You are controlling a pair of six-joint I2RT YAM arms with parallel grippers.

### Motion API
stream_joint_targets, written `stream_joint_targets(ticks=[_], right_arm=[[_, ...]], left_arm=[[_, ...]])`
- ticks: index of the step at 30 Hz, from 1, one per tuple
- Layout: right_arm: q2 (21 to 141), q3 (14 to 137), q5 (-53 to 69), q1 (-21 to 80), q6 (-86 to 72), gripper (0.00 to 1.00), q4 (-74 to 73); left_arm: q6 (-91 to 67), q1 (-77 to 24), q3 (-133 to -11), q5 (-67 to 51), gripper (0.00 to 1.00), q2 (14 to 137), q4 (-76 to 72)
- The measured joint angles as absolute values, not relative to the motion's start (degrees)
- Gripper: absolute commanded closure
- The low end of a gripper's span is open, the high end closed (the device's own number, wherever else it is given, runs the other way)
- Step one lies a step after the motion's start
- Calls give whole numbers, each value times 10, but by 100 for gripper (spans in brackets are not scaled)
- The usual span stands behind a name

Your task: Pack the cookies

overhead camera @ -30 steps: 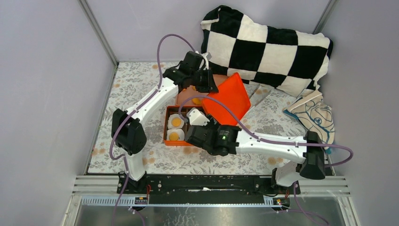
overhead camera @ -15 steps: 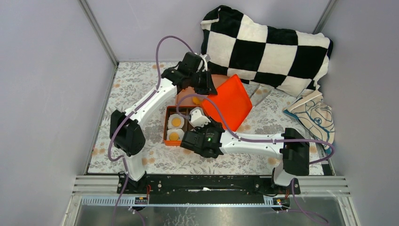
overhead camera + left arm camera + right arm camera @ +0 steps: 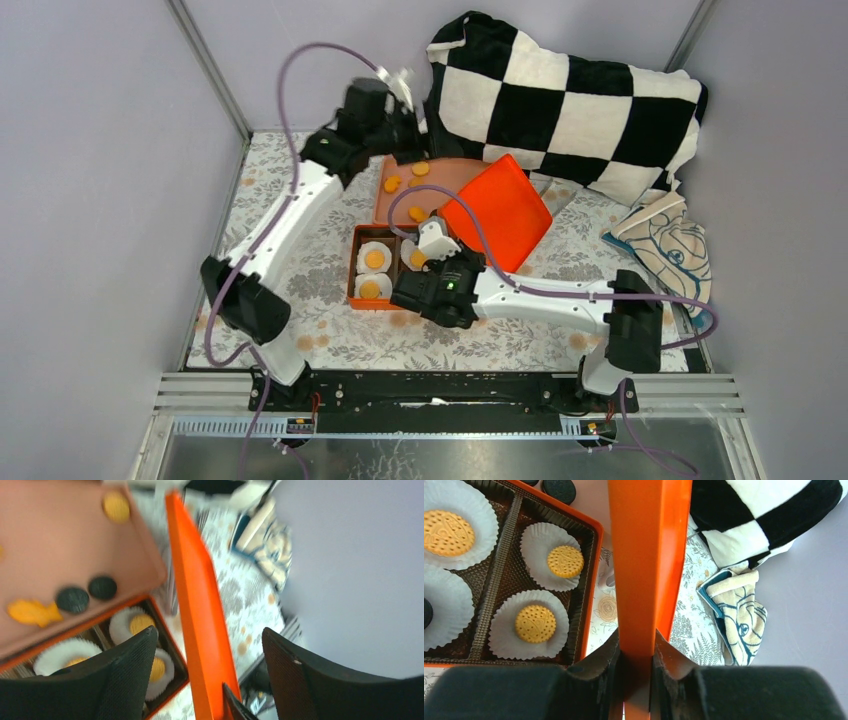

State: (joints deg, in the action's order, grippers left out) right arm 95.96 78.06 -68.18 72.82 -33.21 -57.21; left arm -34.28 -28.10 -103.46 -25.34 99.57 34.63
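An orange box [image 3: 352, 272] holds white paper liners with yellow cookies [image 3: 536, 623] in them. Behind it a pink tray [image 3: 455, 170] carries loose yellow cookies [image 3: 421, 169]; black cookies [image 3: 73, 599] show on it in the left wrist view. The box's orange lid [image 3: 497, 210] stands tilted on edge. My right gripper [image 3: 636, 656] is shut on the lid's near edge. My left gripper [image 3: 210, 675] hangs open above the tray's back, clear of the lid [image 3: 200, 615], with nothing between its fingers.
A black-and-white checkered pillow [image 3: 570, 100] fills the back right. A cream and teal cloth [image 3: 665, 245] lies at the right wall. Grey walls close in left, back and right. A floral cloth [image 3: 270, 210] covers the table.
The left gripper let go of the lid, opened wide and rose back to the left. The right gripper closed onto the lid's near edge; the lid tipped slightly rightward.
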Motion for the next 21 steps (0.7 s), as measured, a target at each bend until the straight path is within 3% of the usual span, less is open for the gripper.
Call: stream_joint_targets(ticks=[3,6,14,21], right_arm=[[938,781,-672,727,-331,100,-582],[901,815,-641,727,-310,100,-591],[691,946,-444,721,-208,100,-466],[614,976,-290,690,-220,100,-358]], left_arm=[[-344,-249,-1074,-241,19,956,314],[-343,-223,-1086,-197,44,886,282],[-314,-225,-930,-48,86,678,217],[-309,-225,-796,74,100,668,250]])
